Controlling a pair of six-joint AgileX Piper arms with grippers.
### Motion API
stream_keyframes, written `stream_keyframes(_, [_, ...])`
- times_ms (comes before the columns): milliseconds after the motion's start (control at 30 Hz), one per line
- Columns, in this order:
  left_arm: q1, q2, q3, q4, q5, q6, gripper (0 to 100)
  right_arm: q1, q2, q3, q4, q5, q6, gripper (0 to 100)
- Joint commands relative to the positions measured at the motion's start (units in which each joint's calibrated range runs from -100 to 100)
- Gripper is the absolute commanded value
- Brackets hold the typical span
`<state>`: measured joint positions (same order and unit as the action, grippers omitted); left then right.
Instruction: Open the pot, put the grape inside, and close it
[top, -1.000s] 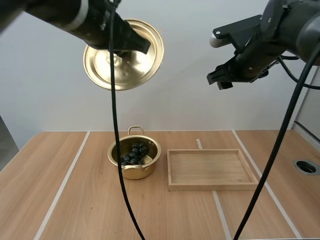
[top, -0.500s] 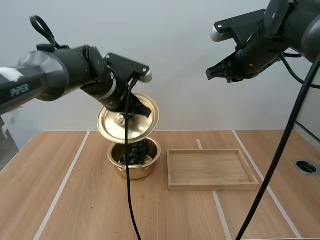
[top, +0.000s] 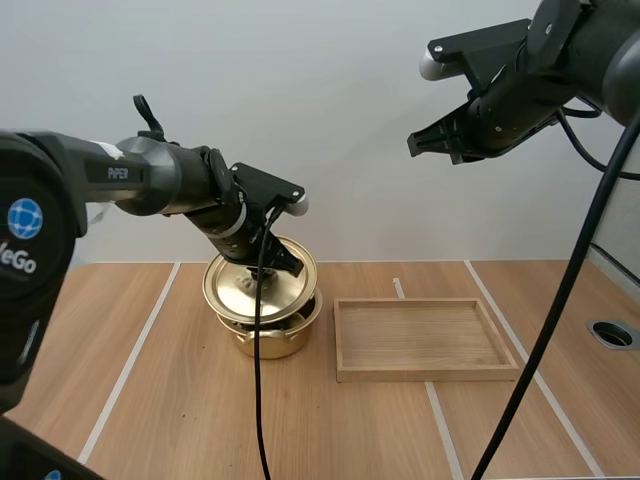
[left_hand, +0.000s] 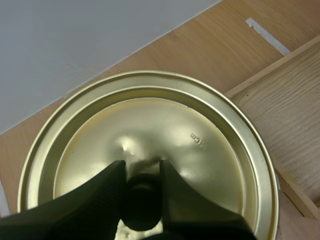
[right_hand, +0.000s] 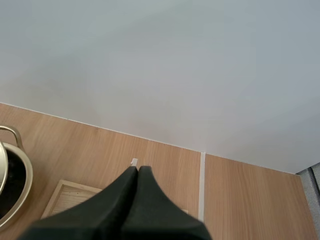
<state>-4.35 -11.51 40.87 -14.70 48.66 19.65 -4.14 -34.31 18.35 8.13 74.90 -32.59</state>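
A golden lid (top: 235, 290) is held slightly tilted just above the golden pot (top: 272, 343) at the table's middle left, the pot's mouth still partly open. My left gripper (top: 278, 252) is shut on the lid's black knob (left_hand: 142, 205), with the fingertips (left_hand: 117, 172) pinching it from both sides over the lid (left_hand: 200, 145). The grapes are hidden under the lid. My right gripper (top: 415, 146) hangs high above the table, right of the pot, its fingers together as one dark wedge (right_hand: 137, 171) holding nothing. The pot's rim (right_hand: 25, 182) and a handle show beside it in the right wrist view.
A shallow wooden tray (top: 425, 373) with nothing in it lies just right of the pot; its corner (right_hand: 62, 192) shows beside the right gripper's wedge. Pale tape lines cross the wooden table. A round hole (top: 612, 333) sits near the right edge.
My left arm has brought the lid down from high above to just over the pot, hiding the grapes. The right gripper's fingers have closed, and it has stayed high.
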Motion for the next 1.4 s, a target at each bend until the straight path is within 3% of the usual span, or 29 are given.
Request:
stream_keyframes(0, [-0.05,1.44,0.03,-1.11,-3.22,0.26,0,-0.27,-0.75,-0.12,0.21,-0.27,-0.11,0])
stream_keyframes(633, [-0.05,2.79,0.03,-1.26,-4.99,2.42,0,-0.27,-0.75,-0.12,1.5,-0.27,-0.19,0])
stream_keyframes(1367, [-0.05,6.63,-3.13,-1.26,2.48,2.76,0,-0.27,-0.75,-0.12,2.38,0.23,-0.19,0])
